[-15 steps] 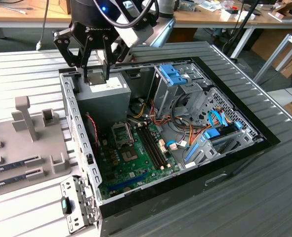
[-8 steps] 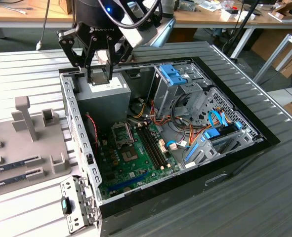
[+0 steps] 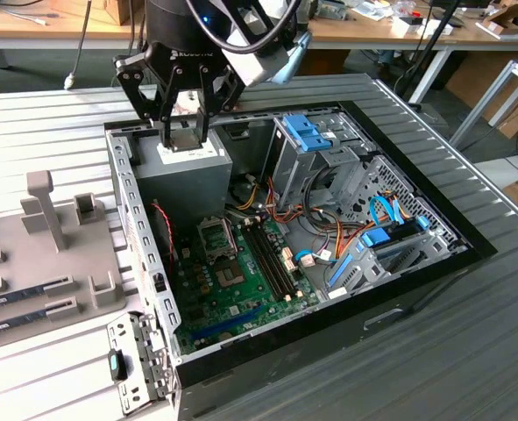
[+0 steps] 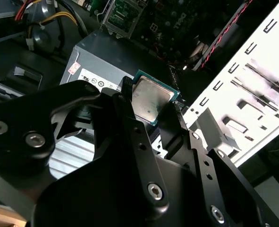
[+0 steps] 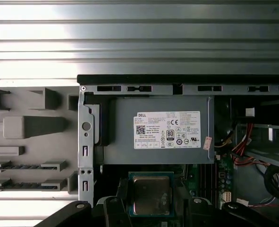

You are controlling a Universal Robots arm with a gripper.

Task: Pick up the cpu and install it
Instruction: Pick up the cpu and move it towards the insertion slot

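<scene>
A: Fingers first, what's the grip?

B: The black fingers are clamped on two opposite edges of the cpu, the small flat square chip w/ green board rim and silver-grey metal lid. The lid faces up at both wrist views. It's held in the air, not seated anywhere.

A: Where exactly?

B: The gripper hangs over the grey metal power-supply box w/ white label, which fills the far corner of the open black-and-silver case on the exterior view's left. The silver-grey square socket frame sits on the green motherboard, nearer the middle of the case floor, well apart from the chip.

A: Risks?

B: My read:
- **Grip:** it's an edge-only pinch on a thin part. A bump on the PSU box or the case rim could tilt the chip or let it slip.
- **Seating:** if it arrives tilted or turned the wrong way vs the socket, it prob won't sit flat and the contacts could get damaged.
- **Snags:** red-and-black twisted wires run along the case wall just beside the socket, and long black memory slots sit on its other side. That's tight for wide fingers.

A: Is the socket open?

B: Can't tell from here. A shut frame would block seating.
</scene>
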